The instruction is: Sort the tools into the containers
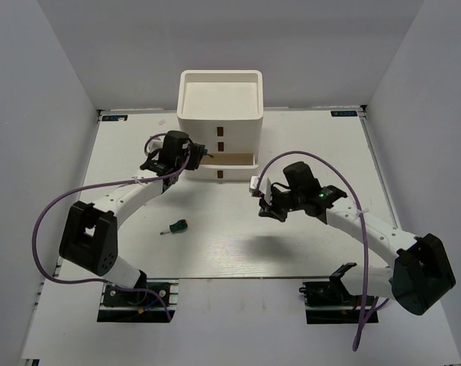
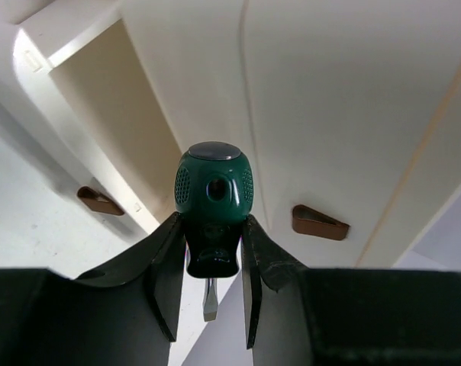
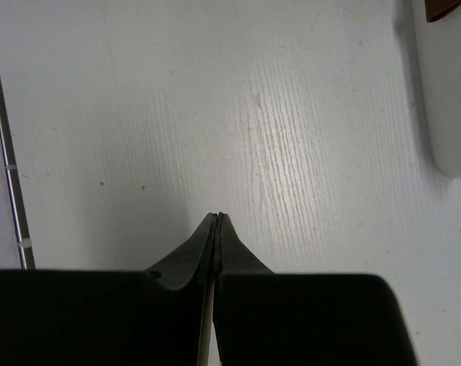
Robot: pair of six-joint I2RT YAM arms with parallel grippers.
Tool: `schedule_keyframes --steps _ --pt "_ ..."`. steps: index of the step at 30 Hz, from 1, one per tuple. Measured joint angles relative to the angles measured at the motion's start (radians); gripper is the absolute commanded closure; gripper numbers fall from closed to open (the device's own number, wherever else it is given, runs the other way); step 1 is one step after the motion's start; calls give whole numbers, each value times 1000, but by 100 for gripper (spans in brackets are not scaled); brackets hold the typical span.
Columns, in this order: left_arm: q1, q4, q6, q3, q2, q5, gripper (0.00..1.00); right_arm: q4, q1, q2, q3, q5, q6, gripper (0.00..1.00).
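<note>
stubby green-handled screwdriver (image 2: pixel 214 189) clamped in the left gripper (image 2: pixel 212 229). round green handle sticking out past the fingertips, short blade pointing back between the fingers (image 2: pixel 168 267). jaws partway apart, pressed on the dark collar just under the handle, one pad on each side.

from above, mostly hidden by the gripper that holds it. held off the table (image 1: pixel 238 244), close against the front left of the white organizer (image 1: pixel 183 114), just beside the left end of a pulled-out drawer (image 1: pixel 234 160). over the drawer or just short of it: cannot tell. in the left wrist view, white organizer walls filling the background, with a recess at upper left and brown tabs (image 2: pixel 318 221) on either side of the handle.

above the open drawer, the top tray (image 1: pixel 186 95) with its raised rim; more small brown tabs down the middle of the front face.

second green-handled screwdriver (image 1: pixel 175 226) lying flat on the table, near the left arm's forearm, well apart from the organizer, blade pointing left and toward the near edge.

right gripper (image 3: pixel 217 219) in front of the organizer and to its right, above the white table. jaws pressed together, tips meeting, nothing between them. at the right edge of that wrist view, a rounded white corner of the organizer and part of a brown tab.
</note>
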Motion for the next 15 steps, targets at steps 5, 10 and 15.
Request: schedule_keyframes --steps 5,10,15 --pt "-9 -21 -22 0 23 -1 100 14 -12 -3 -2 0 4 100" --pt "-9 -21 -36 2 54 0 95 18 -19 -4 -11 -1 6 100" --pt "-9 -21 -41 13 104 2 89 20 -25 -4 -13 -4 7 100"
